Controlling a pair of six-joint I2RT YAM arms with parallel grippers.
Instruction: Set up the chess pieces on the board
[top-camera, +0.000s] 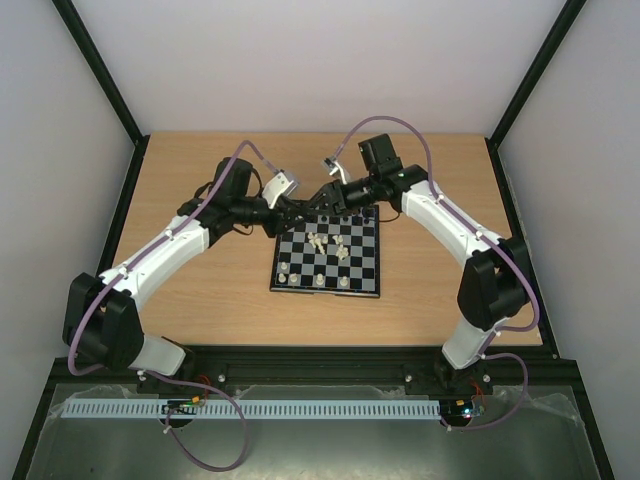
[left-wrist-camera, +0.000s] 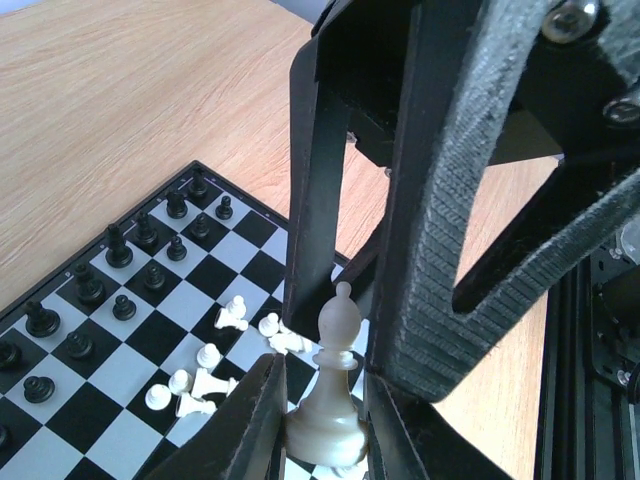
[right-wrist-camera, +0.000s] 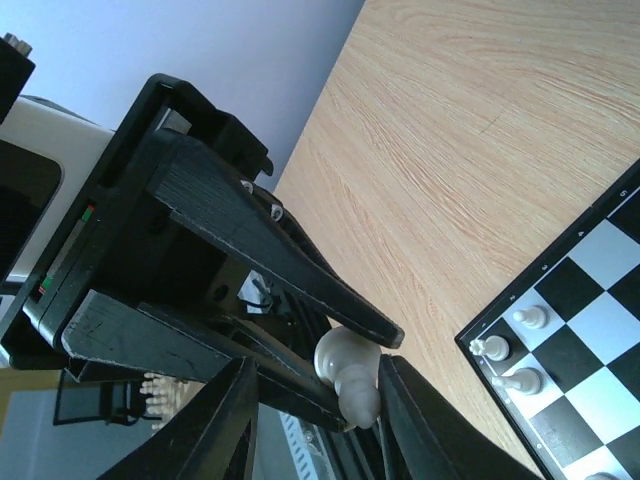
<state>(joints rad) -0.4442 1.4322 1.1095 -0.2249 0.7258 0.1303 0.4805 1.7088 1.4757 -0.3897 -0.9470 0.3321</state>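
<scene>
The board (top-camera: 371, 262) lies at mid-table, with black pieces (left-wrist-camera: 118, 245) standing on its far rows. Several cream-white pieces (left-wrist-camera: 205, 375) lie tipped over in its middle, and a few stand on the near row (right-wrist-camera: 512, 350). My left gripper (left-wrist-camera: 322, 375) is shut on the base of a cream-white bishop (left-wrist-camera: 338, 330) and holds it sideways above the board's far left corner. My right gripper (right-wrist-camera: 318, 368) is open, with its fingers (left-wrist-camera: 440, 200) on either side of the bishop's head (right-wrist-camera: 350, 375). In the top view the two grippers (top-camera: 305, 207) (top-camera: 322, 200) meet there.
Bare wooden table (top-camera: 200, 290) surrounds the board. Both arms reach in from the sides, and their cables loop above them. A black frame rail (top-camera: 320, 355) runs along the near edge.
</scene>
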